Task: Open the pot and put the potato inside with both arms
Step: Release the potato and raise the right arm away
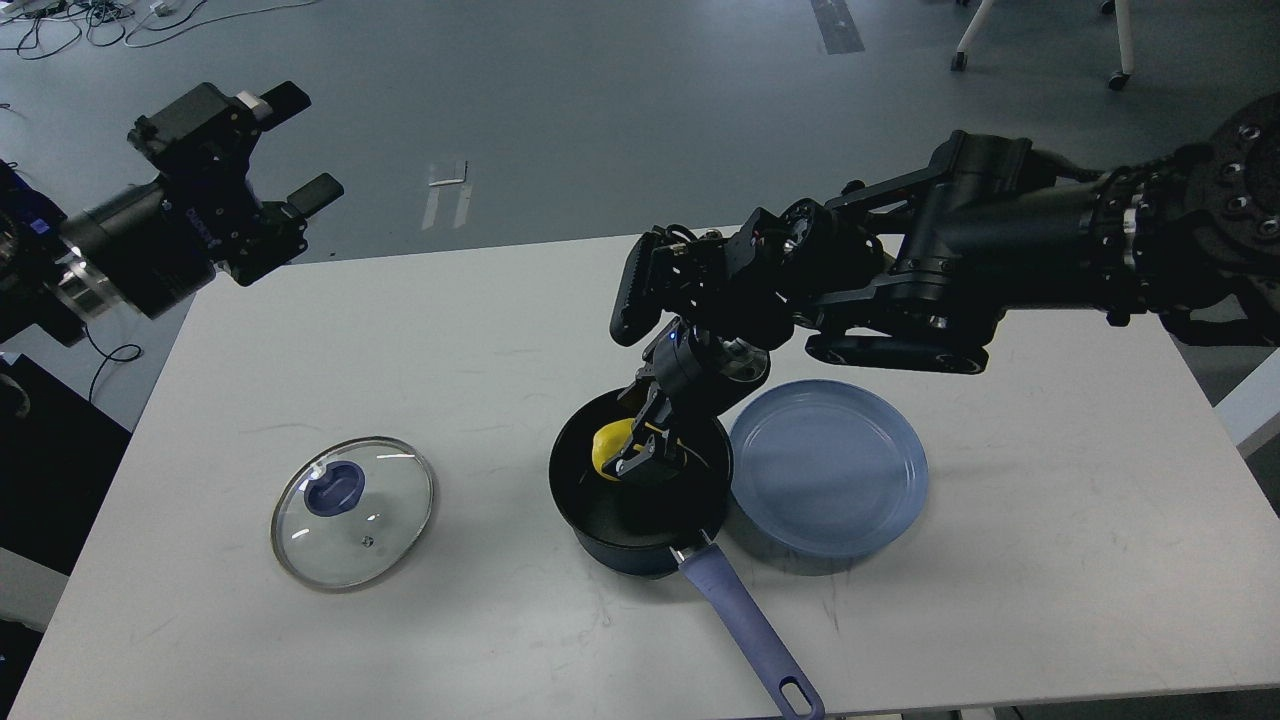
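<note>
The black pot (600,520) stands open at the table's front middle, its blue-purple handle (745,625) pointing to the front right. Its glass lid (352,511) with the blue knob lies flat on the table to the left. My right gripper (640,458) reaches down inside the pot and is opening to let go of the yellow potato (608,444), which is below the rim. My left gripper (295,150) is open and empty, raised beyond the table's back left corner.
A flat blue plate (828,466) lies right of the pot, touching it. My right arm (950,260) spans above the table's back right. The white table (400,330) ends near the pot handle's tip at the front edge.
</note>
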You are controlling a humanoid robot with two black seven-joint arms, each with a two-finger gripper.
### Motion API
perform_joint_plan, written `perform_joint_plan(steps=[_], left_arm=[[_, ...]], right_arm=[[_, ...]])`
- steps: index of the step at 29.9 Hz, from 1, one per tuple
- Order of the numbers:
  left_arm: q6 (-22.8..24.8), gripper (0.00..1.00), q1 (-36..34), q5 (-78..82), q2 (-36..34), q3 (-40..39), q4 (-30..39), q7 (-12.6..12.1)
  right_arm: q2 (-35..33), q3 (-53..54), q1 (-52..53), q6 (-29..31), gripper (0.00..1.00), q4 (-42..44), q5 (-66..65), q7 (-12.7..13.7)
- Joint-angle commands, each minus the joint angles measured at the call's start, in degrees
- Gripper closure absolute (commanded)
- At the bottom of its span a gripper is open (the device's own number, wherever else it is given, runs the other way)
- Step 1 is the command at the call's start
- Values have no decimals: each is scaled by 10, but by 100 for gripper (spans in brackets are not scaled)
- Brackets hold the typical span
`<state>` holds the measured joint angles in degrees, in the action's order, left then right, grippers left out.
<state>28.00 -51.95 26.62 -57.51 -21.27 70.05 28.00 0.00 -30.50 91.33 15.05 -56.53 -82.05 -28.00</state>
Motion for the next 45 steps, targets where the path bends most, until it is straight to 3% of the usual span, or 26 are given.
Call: perform_joint_plan(steps=[1,6,13,17,27,34,45], left_arm=[[0,3,-1,0,-1,0,0,0],[0,3,-1,0,-1,-1,0,0],[0,3,1,-5,7,0,-1,0],[0,3,6,-13,19,0,-4,0],[0,3,45,-70,49,0,-9,0],[-7,2,94,-130,105,-10,-49,0],[0,2,152,-150,159,-56,-98,0]], right_arm=[[0,6,6,-2,5,0,3,0],[-24,28,34,-2,4,10,84,0],[-154,113,18,0,4,56,332,0],[-243,190,-71,-3,4,56,540,0],[-360,390,-336,11,4,39,770,0],[-362,478,-468,95,4,41,826,0],[-316,494,-536,109,0,43,825,0]])
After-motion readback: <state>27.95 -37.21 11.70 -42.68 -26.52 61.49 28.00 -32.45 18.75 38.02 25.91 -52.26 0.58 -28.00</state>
